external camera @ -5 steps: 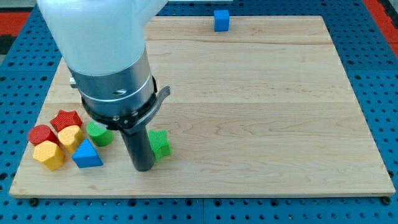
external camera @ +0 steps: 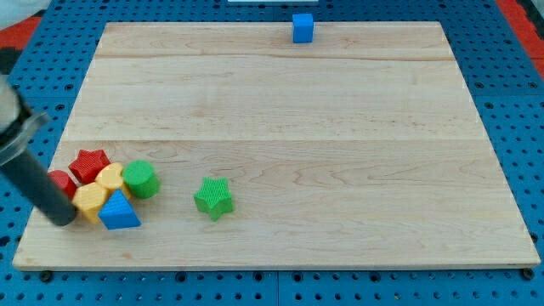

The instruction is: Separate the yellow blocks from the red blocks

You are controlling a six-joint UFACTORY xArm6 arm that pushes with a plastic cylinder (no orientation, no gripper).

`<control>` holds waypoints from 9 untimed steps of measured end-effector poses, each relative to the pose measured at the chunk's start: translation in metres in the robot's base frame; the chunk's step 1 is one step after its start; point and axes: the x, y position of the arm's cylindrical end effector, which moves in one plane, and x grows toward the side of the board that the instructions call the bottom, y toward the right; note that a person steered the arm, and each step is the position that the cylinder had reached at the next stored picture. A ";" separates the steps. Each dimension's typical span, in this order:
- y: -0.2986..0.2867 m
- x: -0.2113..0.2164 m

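Observation:
My tip (external camera: 62, 218) rests at the board's bottom left, touching the left side of a tight cluster of blocks. The cluster holds a red star (external camera: 88, 163), a red round block (external camera: 61, 181) partly hidden behind the rod, a yellow block (external camera: 111, 179), a second yellow block (external camera: 89, 201), a blue triangle (external camera: 117, 212) and a green cylinder (external camera: 140, 179). The yellow and red blocks touch one another.
A green star (external camera: 213, 197) lies alone to the right of the cluster. A blue cube (external camera: 303, 27) sits at the board's top edge. The wooden board (external camera: 340, 153) lies on a blue pegboard.
The arm swung from beside the green star to the far left of the cluster. The lower yellow block and the red round block shifted right, packing the cluster tighter.

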 end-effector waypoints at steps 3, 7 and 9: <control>0.018 -0.052; -0.036 0.016; 0.022 -0.022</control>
